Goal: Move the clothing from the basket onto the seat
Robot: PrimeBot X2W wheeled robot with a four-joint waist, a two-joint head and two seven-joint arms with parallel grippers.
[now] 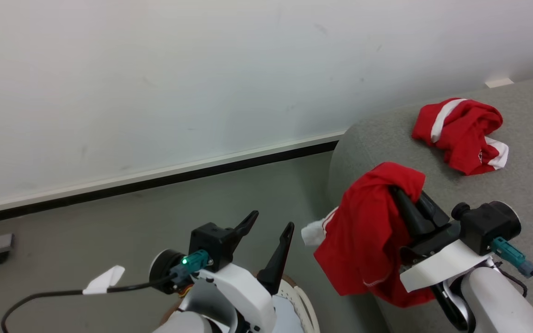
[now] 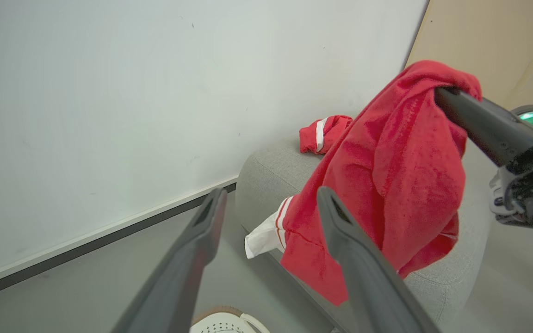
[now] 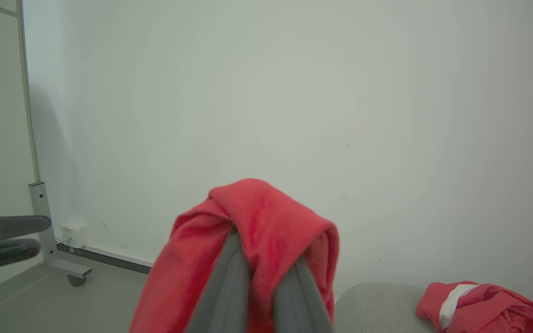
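The right arm reached up and forward from the lower right of the head view, its pale forearm cut off by the frame edge. The right end effector (image 1: 405, 196) pointed up and to the left, its two dark fingers close together and clamped on a red garment (image 1: 363, 240). The fabric draped over the fingertips and hid them, so the exact grip point could not be seen. In the right wrist view the same cloth (image 3: 257, 208) capped both fingers like a hood.

The red garment hung loosely beside the rounded end of the grey sofa (image 1: 525, 185), with a white piece (image 1: 312, 231) trailing at its left edge. Whether it touched the sofa's side could not be told. A second red garment (image 1: 461, 132) with white stripes lay crumpled on the sofa top, well apart from the held one.

The left arm sat low at the bottom centre, and the left end effector (image 1: 271, 221) pointed up with its fingers spread apart, holding nothing. Below it, a small curved piece of white perforated plastic, probably the basket (image 1: 303, 305), was mostly hidden by the arm and cut off by the frame. Its contents could not be seen.
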